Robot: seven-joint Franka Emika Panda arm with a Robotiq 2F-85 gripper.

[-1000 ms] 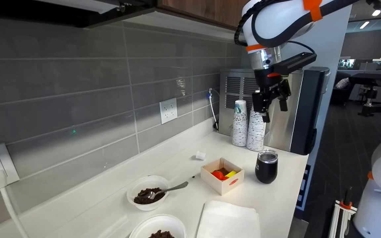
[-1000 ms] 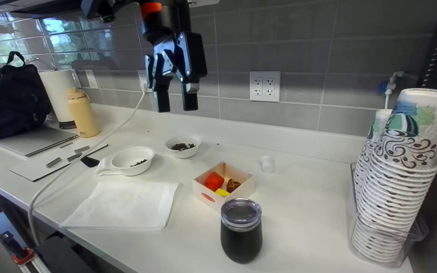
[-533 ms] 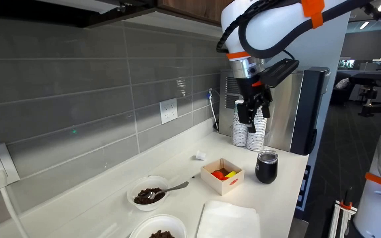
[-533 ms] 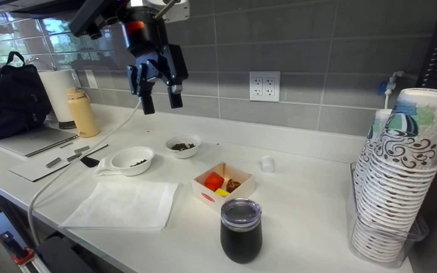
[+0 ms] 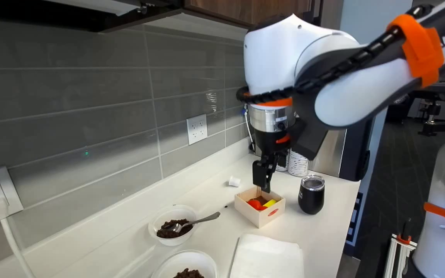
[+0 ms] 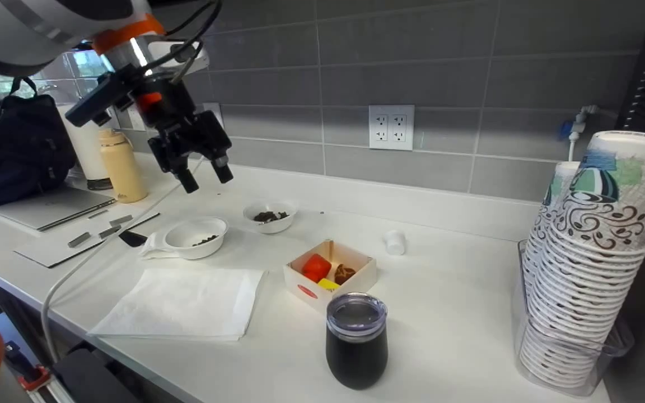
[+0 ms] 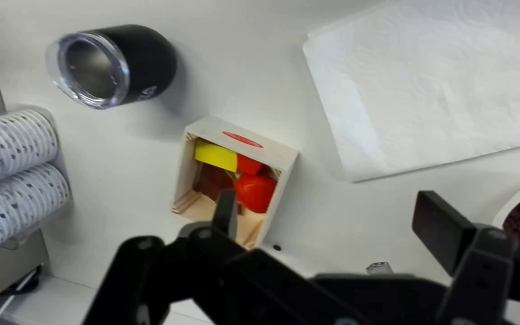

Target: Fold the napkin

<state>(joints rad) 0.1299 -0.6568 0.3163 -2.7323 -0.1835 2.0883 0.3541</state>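
Observation:
The napkin is a flat off-white sheet lying on the counter. It shows in both exterior views (image 5: pixel 269 258) (image 6: pixel 182 305), cut off by the lower edge in one of them, and at the upper right of the wrist view (image 7: pixel 431 90). Its layers lie flat with slightly offset edges. My gripper (image 6: pixel 206 178) is open and empty, in the air above the counter and apart from the napkin. In the wrist view the gripper's fingers (image 7: pixel 327 210) are wide apart, with the napkin beyond them to the upper right.
A small wooden box (image 7: pixel 282 155) with red and yellow pieces stands beside the napkin, near a black tumbler (image 6: pixel 356 352). Two white bowls (image 5: pixel 173 241) (image 6: pixel 196 224) with dark contents stand nearer the wall; a spoon (image 5: pixel 207 218) sticks out. Stacked paper cups (image 6: pixel 574 313) stand at the counter's end.
My gripper has moved down and to the left in both exterior views, coming lower over the counter and tilting. It stays open. The napkin has not moved.

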